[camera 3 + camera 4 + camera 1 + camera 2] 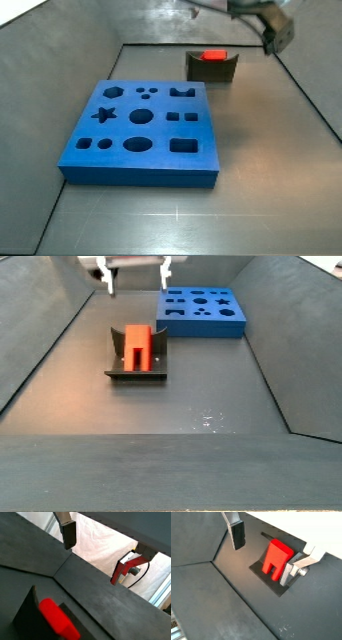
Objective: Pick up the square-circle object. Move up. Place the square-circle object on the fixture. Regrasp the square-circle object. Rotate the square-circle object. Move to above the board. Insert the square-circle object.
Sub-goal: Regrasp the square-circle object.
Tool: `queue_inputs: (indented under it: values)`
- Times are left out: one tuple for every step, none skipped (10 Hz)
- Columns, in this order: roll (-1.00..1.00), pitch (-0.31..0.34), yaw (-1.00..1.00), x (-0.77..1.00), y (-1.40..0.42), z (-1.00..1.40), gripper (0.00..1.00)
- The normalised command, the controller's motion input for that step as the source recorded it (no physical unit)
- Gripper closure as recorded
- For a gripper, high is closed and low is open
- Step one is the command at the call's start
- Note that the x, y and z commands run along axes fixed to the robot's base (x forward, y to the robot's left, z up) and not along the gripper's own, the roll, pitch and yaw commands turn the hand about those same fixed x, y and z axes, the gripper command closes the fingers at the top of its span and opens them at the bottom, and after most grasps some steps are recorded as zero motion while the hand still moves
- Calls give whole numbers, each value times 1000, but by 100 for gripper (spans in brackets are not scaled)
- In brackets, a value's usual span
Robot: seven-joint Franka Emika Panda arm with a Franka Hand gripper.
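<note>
1. Red block resting on the dark fixture, leaning against its upright back, prongs pointing down toward the base plate in a side view; only its red top visible above the fixture in a side view
2. Same block in a wrist view, solid head away from the base, two prongs with a slot between them, lying in the fixture; in a wrist view just a rounded red end against the dark bracket
3. Gripper raised above and behind the fixture, well clear of the block, fingers spread apart with nothing between them; blurred near the upper edge in a side view
4. One finger with its dark pad plain in a wrist view, the opposite finger silver and just beside the block's edge, touching or not impossible to tell; same finger pair in a wrist view
5. Blue board flat on the floor, apart from the fixture, star, round and square holes open on top; in a side view lying behind and to the right of the fixture
6. Dark grey floor under everything, grey side walls sloping up around it
</note>
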Motion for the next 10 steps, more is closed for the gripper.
queue_inputs:
  values:
    - [74, -49, 31, 82, 44, -1000, 0]
    - [65, -38, 21, 92, 37, -1000, 0]
    - [64, -31, 15, 102, 29, -1000, 0]
    - [62, -16, 11, 113, 23, -1000, 0]
    - [62, -5, 12, 125, 17, -986, 0]
    - [62, -1, 18, 110, 7, -802, 0]
    - [61, 1, 21, 100, 4, -714, 0]
    - [57, 0, 32, 85, -3, -486, 0]
    - [56, 0, 35, 82, -3, -396, 0]
    - [56, 1, 42, 74, -6, -224, 0]
